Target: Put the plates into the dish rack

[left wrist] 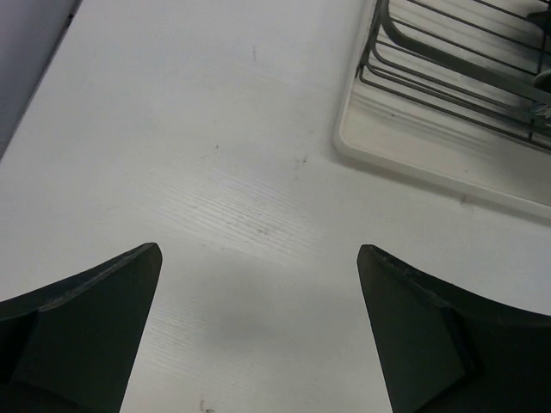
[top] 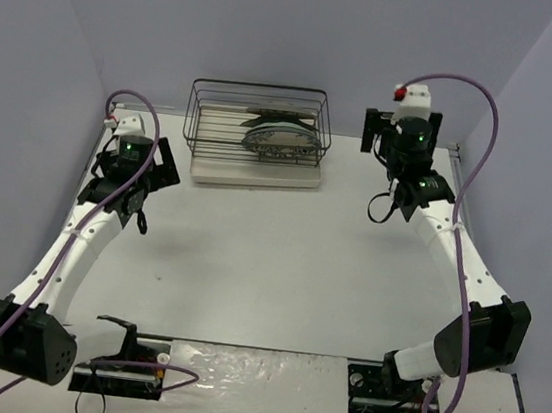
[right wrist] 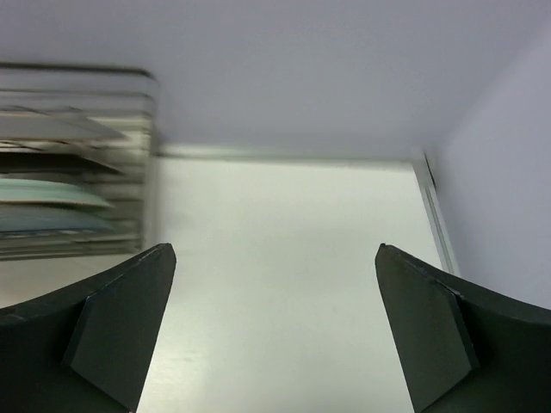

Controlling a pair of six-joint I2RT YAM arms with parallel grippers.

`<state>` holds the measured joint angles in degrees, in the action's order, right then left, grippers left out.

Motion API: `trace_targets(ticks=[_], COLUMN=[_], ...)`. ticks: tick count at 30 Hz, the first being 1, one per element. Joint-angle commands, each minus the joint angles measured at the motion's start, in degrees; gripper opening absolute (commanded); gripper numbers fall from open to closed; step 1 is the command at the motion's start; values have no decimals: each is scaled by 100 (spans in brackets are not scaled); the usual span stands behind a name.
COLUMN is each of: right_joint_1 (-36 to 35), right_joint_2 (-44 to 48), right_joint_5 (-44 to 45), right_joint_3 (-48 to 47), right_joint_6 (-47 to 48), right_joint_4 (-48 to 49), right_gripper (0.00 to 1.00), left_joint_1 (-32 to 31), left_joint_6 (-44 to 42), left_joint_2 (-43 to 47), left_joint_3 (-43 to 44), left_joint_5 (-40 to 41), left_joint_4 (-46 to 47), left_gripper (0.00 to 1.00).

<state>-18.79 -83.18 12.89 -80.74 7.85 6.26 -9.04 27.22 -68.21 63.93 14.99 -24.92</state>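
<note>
We list this as a robotics lab test cell. Evidence: white tabletop (top: 269, 266) walled left, back and right by plain lilac panels (top: 32, 56); left arm (top: 69, 252) and right arm (top: 453, 243), purple-cabled, bolted along the bottom edge; one dish rack (top: 257, 136), upper centre.

A white desk (top: 259, 265) with faint wood grain and a few small dark specks sits enclosed by pale lavender walls (top: 278, 25) on three sides.
</note>
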Motion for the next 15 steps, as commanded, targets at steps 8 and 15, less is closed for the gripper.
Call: trace_targets(ticks=[8,15], right_joint_1=[402,397], right_joint_2=[1697,2830], right_joint_5=[2347,1741], right_joint_3=[2104,2848], right_joint_6=[-2750,-2661], right_joint_4=[-242,587], right_gripper=[100,100], left_joint_1=[7,7], left_joint_6=[234,165], left_joint_2=[588,726], left_joint_3=[-395,-449], left_joint_5=[608,666], left_joint_4=[233,224], left_gripper=[97,97])
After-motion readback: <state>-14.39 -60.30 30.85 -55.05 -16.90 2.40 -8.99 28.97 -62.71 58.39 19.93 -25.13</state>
